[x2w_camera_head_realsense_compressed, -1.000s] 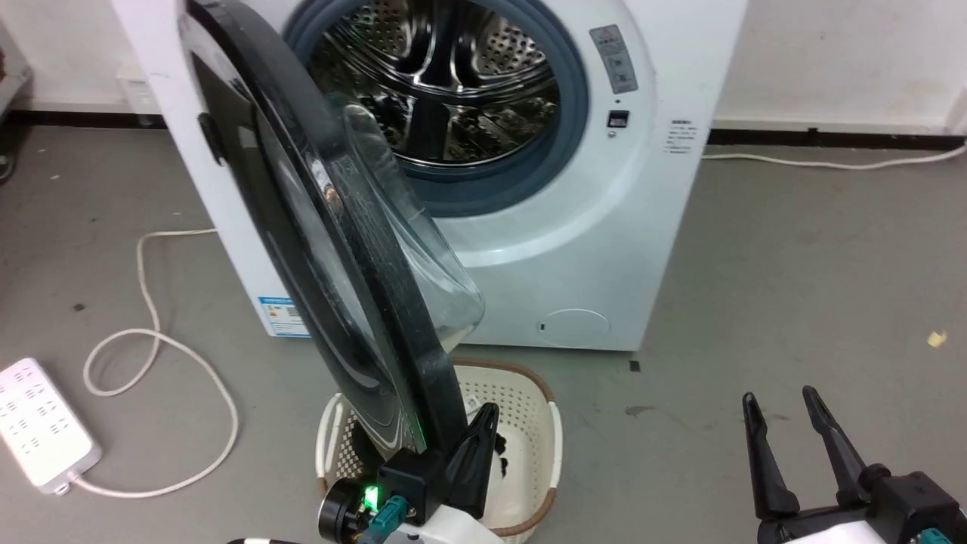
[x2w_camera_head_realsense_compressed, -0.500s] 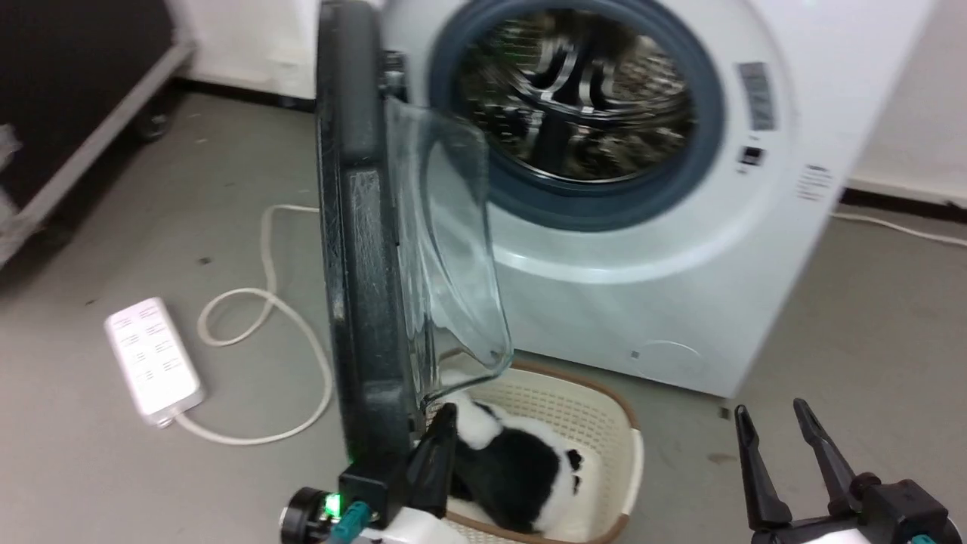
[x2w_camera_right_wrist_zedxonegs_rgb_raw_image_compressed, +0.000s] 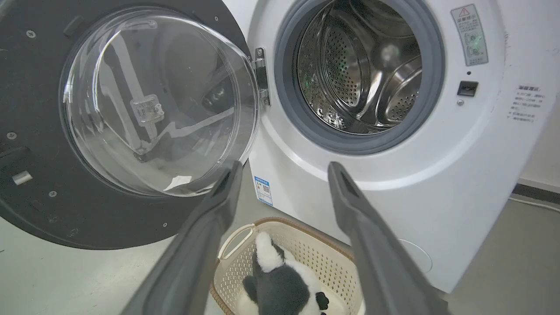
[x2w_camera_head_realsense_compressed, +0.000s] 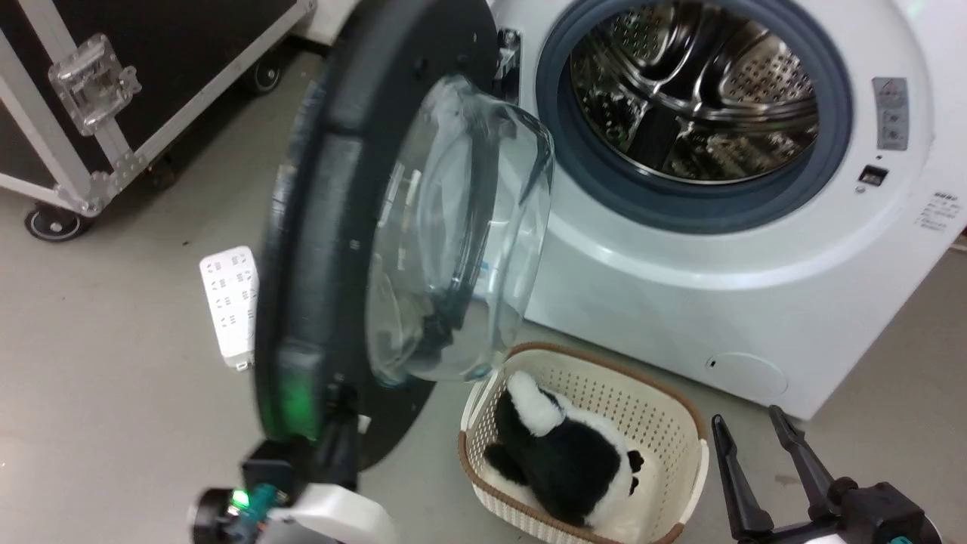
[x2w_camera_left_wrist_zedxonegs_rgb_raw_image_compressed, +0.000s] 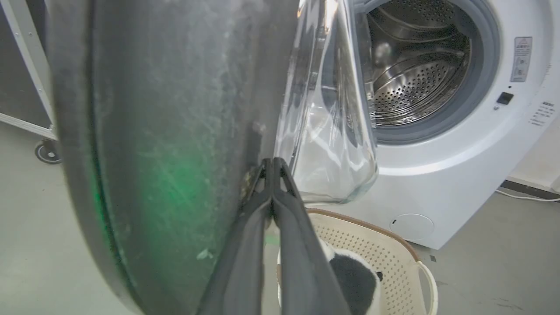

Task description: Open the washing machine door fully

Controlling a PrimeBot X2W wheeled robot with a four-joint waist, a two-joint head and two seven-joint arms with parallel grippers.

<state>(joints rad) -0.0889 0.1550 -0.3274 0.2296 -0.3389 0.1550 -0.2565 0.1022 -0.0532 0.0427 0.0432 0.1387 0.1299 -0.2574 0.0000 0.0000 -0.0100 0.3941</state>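
The washing machine door (x2w_camera_head_realsense_compressed: 321,227) stands swung out on its left hinge, its black inner face and clear glass bowl (x2w_camera_head_realsense_compressed: 453,227) turned toward me. My left gripper (x2w_camera_head_realsense_compressed: 338,431) is shut, with nothing between its fingers. Its tips (x2w_camera_left_wrist_zedxonegs_rgb_raw_image_compressed: 272,164) press the door's (x2w_camera_left_wrist_zedxonegs_rgb_raw_image_compressed: 166,131) inner face just beside the glass bowl (x2w_camera_left_wrist_zedxonegs_rgb_raw_image_compressed: 328,131). My right gripper (x2w_camera_head_realsense_compressed: 755,446) hangs open at the lower right, apart from the door. In the right wrist view the right gripper (x2w_camera_right_wrist_zedxonegs_rgb_raw_image_compressed: 284,170) points at the machine front between the door (x2w_camera_right_wrist_zedxonegs_rgb_raw_image_compressed: 26,87) and the drum mouth (x2w_camera_right_wrist_zedxonegs_rgb_raw_image_compressed: 358,70).
A cream basket (x2w_camera_head_realsense_compressed: 589,355) holding a black-and-white plush panda (x2w_camera_head_realsense_compressed: 559,453) sits on the floor below the drum mouth (x2w_camera_head_realsense_compressed: 695,98) of the white machine (x2w_camera_head_realsense_compressed: 680,302). A white power strip (x2w_camera_head_realsense_compressed: 230,302) lies left of the door. A black wheeled case (x2w_camera_head_realsense_compressed: 113,75) stands at the far left.
The door has swung further out from the machine, from edge-on to showing its inner face, with my left gripper following it leftward. The head camera has turned left. The right gripper stays open.
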